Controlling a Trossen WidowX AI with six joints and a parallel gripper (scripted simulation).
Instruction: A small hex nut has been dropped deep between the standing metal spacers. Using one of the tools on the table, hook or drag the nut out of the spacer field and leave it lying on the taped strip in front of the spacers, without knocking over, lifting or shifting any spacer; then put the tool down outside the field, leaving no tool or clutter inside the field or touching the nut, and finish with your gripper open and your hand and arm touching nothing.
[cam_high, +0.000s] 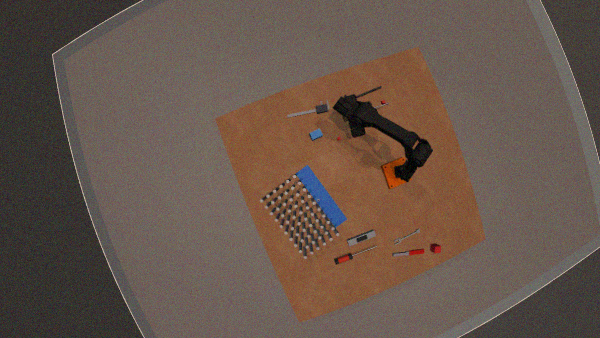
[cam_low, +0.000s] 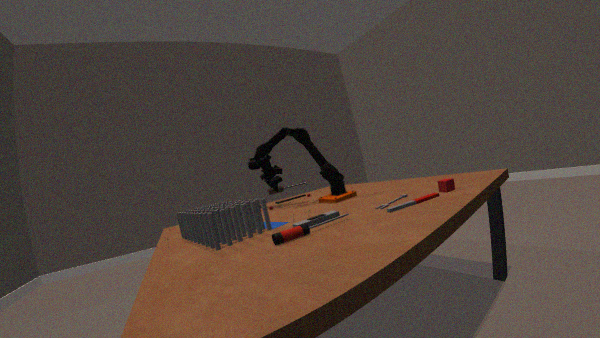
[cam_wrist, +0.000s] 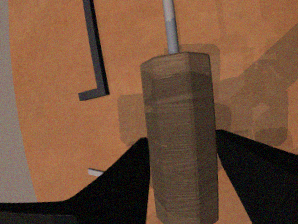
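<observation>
My gripper (cam_low: 274, 189) (cam_wrist: 181, 140) is shut on the brown wooden handle (cam_wrist: 175, 100) of a tool. The tool's thin grey shaft (cam_low: 295, 185) (cam_wrist: 171, 30) runs out ahead of the handle; its tip is outside the wrist view. The tool is held above the table, well away from the spacers. The metal spacers (cam_high: 301, 215) (cam_low: 225, 222) stand in a dense upright field. The blue taped strip (cam_high: 327, 202) (cam_low: 276, 225) lies along the field's side. A tiny pale speck (cam_high: 318, 200) shows on the strip; I cannot tell whether it is the nut.
A black hex key (cam_high: 369, 92) (cam_wrist: 95, 50) lies near the gripper, with a caliper (cam_high: 302, 113) and blue block (cam_high: 315, 134) nearby. A grey bar tool (cam_high: 361, 238), screwdriver (cam_high: 343, 259), wrench (cam_high: 407, 236), red-handled tool (cam_high: 416, 252) and red cube (cam_high: 435, 248) lie beyond the strip.
</observation>
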